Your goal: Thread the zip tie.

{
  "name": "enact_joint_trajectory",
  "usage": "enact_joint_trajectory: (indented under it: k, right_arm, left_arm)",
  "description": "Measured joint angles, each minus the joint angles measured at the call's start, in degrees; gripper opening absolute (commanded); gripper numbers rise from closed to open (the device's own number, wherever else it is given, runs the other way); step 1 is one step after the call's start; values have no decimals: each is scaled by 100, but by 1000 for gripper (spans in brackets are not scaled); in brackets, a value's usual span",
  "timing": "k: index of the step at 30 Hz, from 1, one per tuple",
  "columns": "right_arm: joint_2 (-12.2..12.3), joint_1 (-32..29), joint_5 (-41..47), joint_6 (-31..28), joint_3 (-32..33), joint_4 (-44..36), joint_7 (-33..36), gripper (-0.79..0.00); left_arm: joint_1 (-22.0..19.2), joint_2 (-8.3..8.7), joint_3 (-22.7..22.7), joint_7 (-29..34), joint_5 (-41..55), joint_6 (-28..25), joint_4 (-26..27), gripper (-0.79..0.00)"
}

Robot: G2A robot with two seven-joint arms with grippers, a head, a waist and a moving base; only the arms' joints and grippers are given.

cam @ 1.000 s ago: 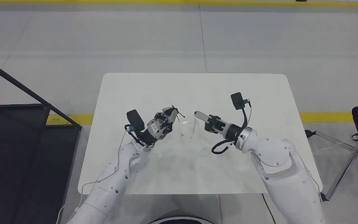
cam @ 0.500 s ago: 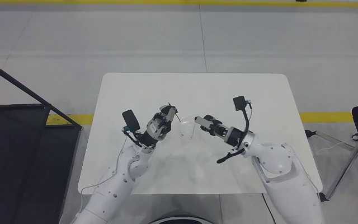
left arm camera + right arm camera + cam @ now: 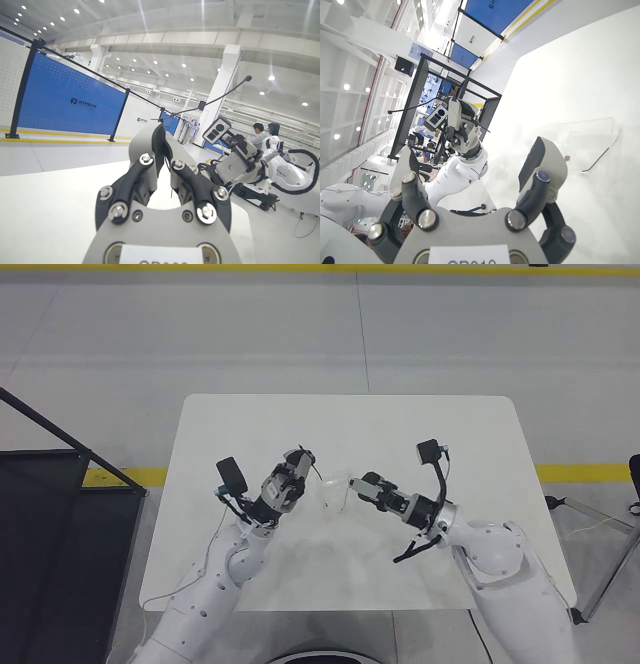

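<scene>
A thin black zip tie (image 3: 225,93) is pinched in my left gripper (image 3: 162,130), which is shut on its strap. The head end arches up and away from the fingers, and a short tail pokes out below. In the top view the left gripper (image 3: 300,460) is held above the middle of the white table (image 3: 450,434). My right gripper (image 3: 358,479) faces it from a short distance, open, with nothing between its fingers (image 3: 535,160). The right wrist view shows the left gripper (image 3: 456,106) with the zip tie (image 3: 405,109) sticking out sideways.
A clear plastic piece (image 3: 334,490) lies on the table between and below the two grippers, and is also visible as the clear plastic piece (image 3: 590,132) with a dark curved strip (image 3: 596,161) at its edge. Black railings stand to the table's left.
The right arm has shifted slightly toward the table's near side, its gripper still open. The left gripper has edged a little to the left with the zip tie.
</scene>
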State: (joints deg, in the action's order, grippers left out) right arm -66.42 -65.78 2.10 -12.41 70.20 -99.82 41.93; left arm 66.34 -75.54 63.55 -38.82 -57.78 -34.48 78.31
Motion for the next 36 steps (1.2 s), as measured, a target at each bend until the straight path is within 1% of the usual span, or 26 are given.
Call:
enact_joint_trajectory:
  k: [3, 4, 5, 7, 8, 9, 11, 12, 13, 14, 15, 16, 21, 27, 32, 36]
  right_arm:
    - [-26, 157, 132, -306, -137, 219, 93, 0]
    - [-35, 205, 140, -383, -179, 287, 93, -22]
    - [-45, 249, 134, -437, -224, 353, 65, -83]
    - [-71, 351, 80, -480, -342, 477, -14, -105]
    - [-81, 394, 60, -483, -386, 522, -52, -172]
    - [-94, 445, 37, -490, -436, 580, -97, -206]
    - [-111, 516, 5, -525, -492, 669, -181, -314]
    - [-118, 536, -6, -544, -510, 698, -215, -326]
    - [-123, 552, -11, -562, -529, 721, -235, -397]
    - [-127, 566, -18, -580, -545, 741, -245, -413]
    - [-131, 583, -28, -611, -562, 762, -248, -446]
    - [-134, 591, -37, -633, -573, 775, -249, -459]
    - [-140, 603, -63, -682, -597, 804, -261, -465]
    - [-135, 610, -55, -695, -594, 811, -169, -514]
    - [-134, 633, -103, -610, -584, 830, -180, -499]
    - [-141, 687, -11, -574, -570, 890, -173, -508]
  left_arm:
    - [68, -35, -66, 27, 76, 202, 140, -785]
    - [78, -45, -90, 24, 85, 242, 156, -785]
    - [85, -56, -115, 24, 99, 274, 162, -785]
    - [83, -82, -176, 35, 134, 338, 151, -785]
    - [77, -94, -201, 36, 142, 363, 141, -785]
    - [74, -109, -238, 36, 162, 374, 126, -785]
    - [70, -131, -296, 85, 258, 306, 104, -785]
    - [66, -138, -310, 119, 312, 265, 99, -785]
    - [62, -143, -317, 155, 364, 229, 97, -785]
    - [58, -148, -319, 188, 404, 207, 97, -785]
    - [56, -154, -318, 223, 434, 198, 102, -785]
    - [56, -158, -316, 240, 442, 199, 107, -785]
    - [68, -179, -296, 214, 417, 227, 111, -785]
    - [71, -203, -264, 189, 443, 211, 98, -785]
    - [76, -219, -227, 257, 615, 91, 109, -785]
    - [79, -221, -162, 405, 742, 4, 122, -785]
